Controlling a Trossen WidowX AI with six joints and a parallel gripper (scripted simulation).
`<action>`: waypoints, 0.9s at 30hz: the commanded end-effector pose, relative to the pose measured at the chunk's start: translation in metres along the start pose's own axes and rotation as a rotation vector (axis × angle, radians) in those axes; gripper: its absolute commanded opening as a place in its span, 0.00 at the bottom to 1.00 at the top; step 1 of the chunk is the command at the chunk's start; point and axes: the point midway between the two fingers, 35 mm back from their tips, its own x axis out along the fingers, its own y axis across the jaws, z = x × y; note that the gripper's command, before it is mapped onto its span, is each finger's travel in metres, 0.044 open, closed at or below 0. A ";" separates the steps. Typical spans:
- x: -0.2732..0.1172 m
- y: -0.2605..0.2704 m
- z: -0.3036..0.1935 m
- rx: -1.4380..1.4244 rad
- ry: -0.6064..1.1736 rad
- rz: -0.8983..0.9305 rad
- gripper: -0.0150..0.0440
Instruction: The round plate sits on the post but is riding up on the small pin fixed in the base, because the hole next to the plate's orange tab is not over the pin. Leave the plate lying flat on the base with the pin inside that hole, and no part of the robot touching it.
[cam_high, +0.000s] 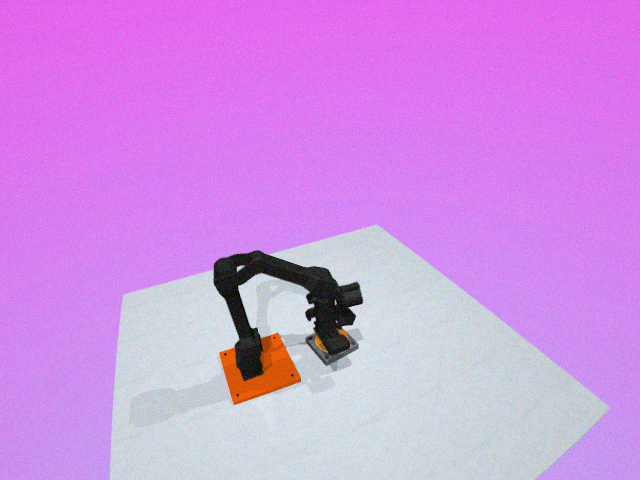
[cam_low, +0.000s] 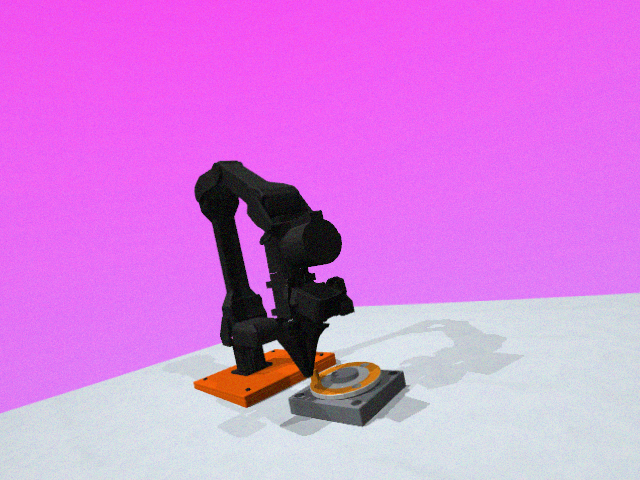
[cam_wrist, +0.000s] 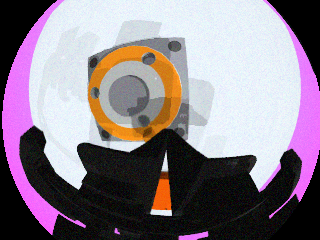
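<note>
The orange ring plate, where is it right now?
In the exterior view the plate lies on the grey base, right of the arm's orange mount, with the shut gripper at its left edge.

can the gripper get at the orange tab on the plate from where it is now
Probably yes. The gripper, jaws shut and empty, hangs point-down right at the plate's near rim, with nothing between them. The tab itself is hard to make out.
</note>
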 end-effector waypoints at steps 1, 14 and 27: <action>0.006 0.001 -0.001 -0.004 0.003 0.006 0.25; 0.007 0.014 -0.013 -0.005 0.005 0.008 0.25; 0.007 0.024 -0.019 -0.005 0.005 0.009 0.25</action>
